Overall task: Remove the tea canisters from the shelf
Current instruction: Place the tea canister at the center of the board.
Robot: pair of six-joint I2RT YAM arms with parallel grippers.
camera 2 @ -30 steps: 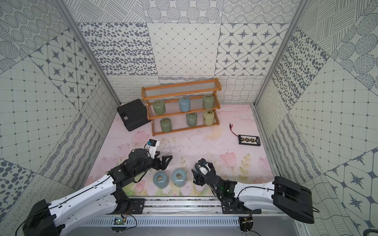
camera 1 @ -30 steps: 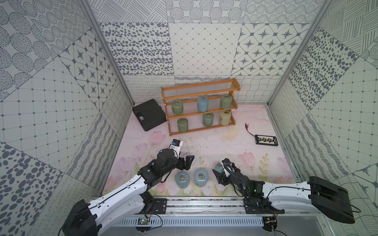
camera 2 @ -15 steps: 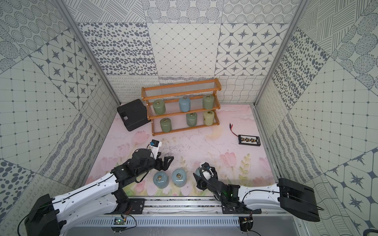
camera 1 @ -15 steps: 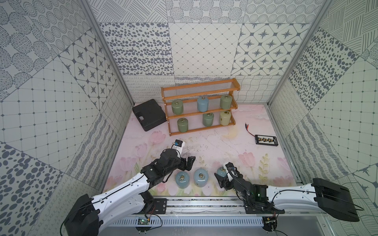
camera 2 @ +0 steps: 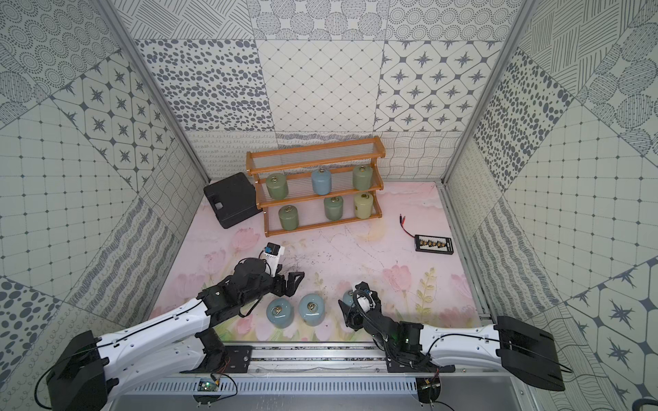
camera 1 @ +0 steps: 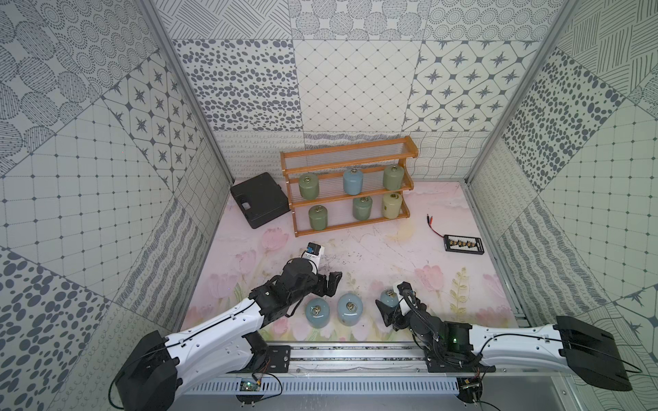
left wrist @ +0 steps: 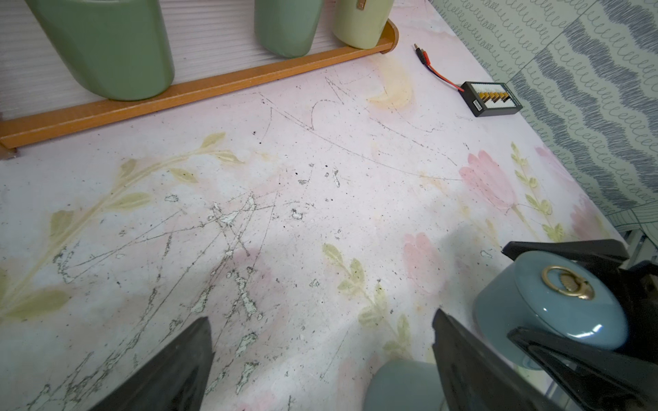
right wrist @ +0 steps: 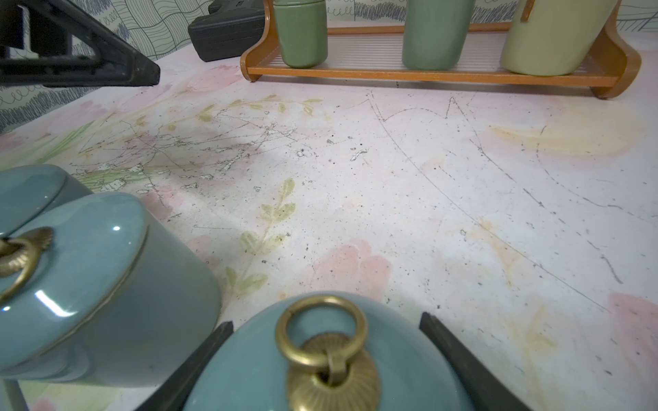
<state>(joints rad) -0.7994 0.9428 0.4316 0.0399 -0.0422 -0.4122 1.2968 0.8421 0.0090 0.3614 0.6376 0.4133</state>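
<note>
The right pincer (right wrist: 324, 329) clamps a light blue canister (camera 1: 387, 298) near the bench's (camera 1: 374, 249) front edge; released tilted, it may topple.

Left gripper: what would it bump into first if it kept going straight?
Probably the pink floral table mat: the open left gripper seems to aim down at it. The light blue ceramic canister in the right gripper sits off to the side.

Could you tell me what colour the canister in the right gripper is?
The canister is light blue, clearest in the right wrist view.
</note>
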